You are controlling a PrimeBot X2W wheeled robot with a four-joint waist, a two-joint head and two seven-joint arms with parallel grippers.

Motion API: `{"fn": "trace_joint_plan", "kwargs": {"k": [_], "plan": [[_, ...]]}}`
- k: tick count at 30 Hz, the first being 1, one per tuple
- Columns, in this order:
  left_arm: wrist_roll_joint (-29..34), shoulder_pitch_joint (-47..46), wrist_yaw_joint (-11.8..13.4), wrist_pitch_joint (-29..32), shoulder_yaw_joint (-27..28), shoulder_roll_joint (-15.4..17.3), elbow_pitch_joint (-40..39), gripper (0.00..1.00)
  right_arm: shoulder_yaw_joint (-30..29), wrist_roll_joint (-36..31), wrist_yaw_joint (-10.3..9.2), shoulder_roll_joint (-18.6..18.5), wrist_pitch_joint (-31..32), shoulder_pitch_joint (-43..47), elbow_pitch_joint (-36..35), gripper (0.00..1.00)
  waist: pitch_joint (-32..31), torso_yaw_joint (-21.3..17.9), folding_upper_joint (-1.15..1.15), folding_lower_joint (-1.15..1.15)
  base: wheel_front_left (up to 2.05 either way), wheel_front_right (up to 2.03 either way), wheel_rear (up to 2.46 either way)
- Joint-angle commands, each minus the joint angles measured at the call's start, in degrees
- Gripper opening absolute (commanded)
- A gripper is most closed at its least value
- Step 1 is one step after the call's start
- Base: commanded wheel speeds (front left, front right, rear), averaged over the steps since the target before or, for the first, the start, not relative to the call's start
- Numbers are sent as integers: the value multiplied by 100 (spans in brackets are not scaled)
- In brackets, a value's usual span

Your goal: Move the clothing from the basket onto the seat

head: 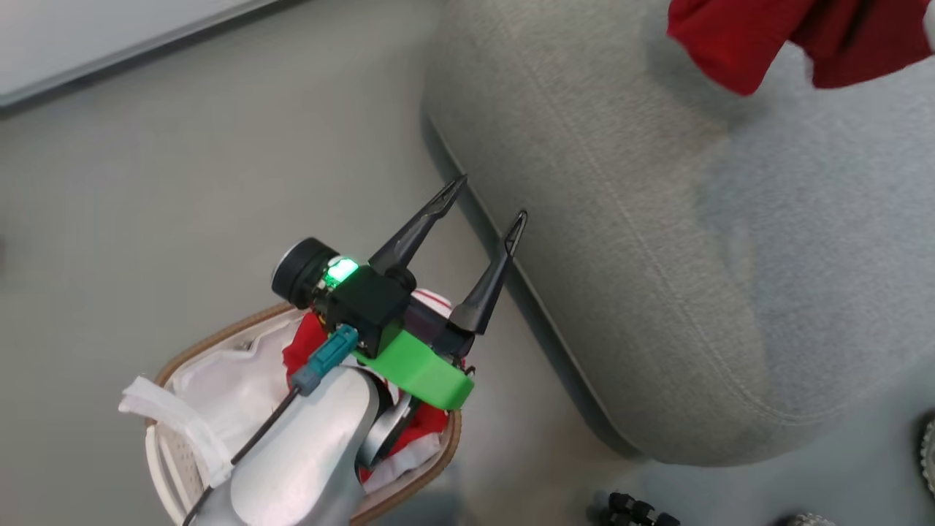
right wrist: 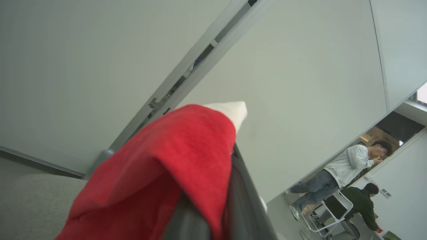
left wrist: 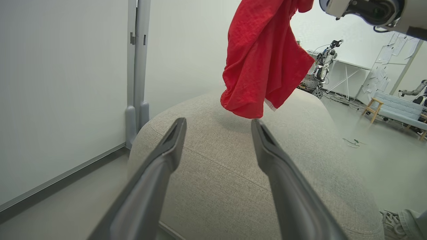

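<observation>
**Shirt aloft over the seat, jersey in the basket**

At the lower left of the head view, the oval white perforated plastic basket (head: 219,334) with its tan rim holds the red jersey with white panels (head: 303,343) beside a plain white cloth sheet (head: 226,387). The left hand (head: 490,197) hovers above it, fingers spread wide and holding nothing. To the right lies the large grey woven-fabric couch seat (head: 657,256). The plain red shirt (head: 738,36) hangs above its far part, pinched in the right hand (right wrist: 230,166), whose fingers are closed on the fabric. On release the shirt may cling, since folds drape over those fingers. Reaching for the jersey, the left hand could snag the sheet too.
</observation>
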Motion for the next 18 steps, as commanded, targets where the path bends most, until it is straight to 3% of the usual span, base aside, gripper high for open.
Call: {"fn": "trace_joint_plan", "kwargs": {"k": [1, 6, 10, 18], "plan": [[-21, -180, -11, -5, -35, 53, -29, 100, -54, -124, -8, 12, 0, -159, 164, 0, 571, 567, 0, 0, 0, 0, 0], [-71, -366, -11, -5, -34, 120, -58, 100, -439, -486, -8, 189, 155, -448, 887, 0, 806, 781, 0, 0, 0, 0, 0], [-97, -422, -11, -5, -49, 131, -52, 100, -820, -800, -8, 325, 220, -166, 1545, 0, 902, 915, 0, 0, 0, 0, 0], [-123, -289, -11, -5, 24, 104, 66, 100, -2392, -1289, -9, 558, 132, 733, 2352, 0, 799, 1037, 0, 0, 0, 0, 0]]}}
